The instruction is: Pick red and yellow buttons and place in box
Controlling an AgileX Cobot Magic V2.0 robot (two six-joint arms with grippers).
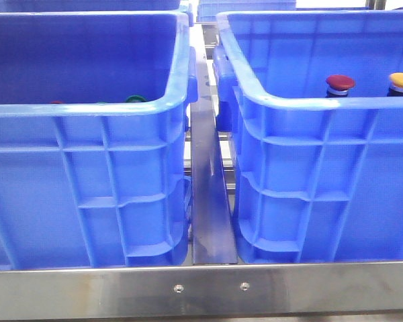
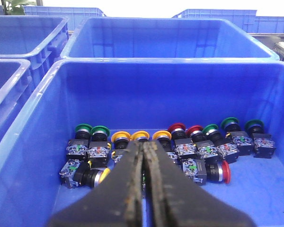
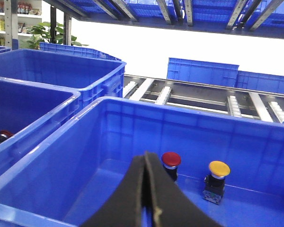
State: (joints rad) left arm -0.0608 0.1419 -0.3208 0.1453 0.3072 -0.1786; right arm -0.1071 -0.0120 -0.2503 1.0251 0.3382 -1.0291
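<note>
Red button (image 1: 340, 83) and yellow button (image 1: 401, 81) upright, side by side, inside right-hand box (image 1: 302, 168). Left gripper (image 2: 144, 156) and right gripper (image 3: 146, 163): jaws clenched, empty, above their crates.

- Steel bench (image 1: 208, 290) with two screws along its front edge.
- Left blue crate (image 1: 87, 188) rests on it.
- Right blue crate (image 1: 322, 194) stands beside, a metal divider (image 1: 209, 201) between them.
</note>
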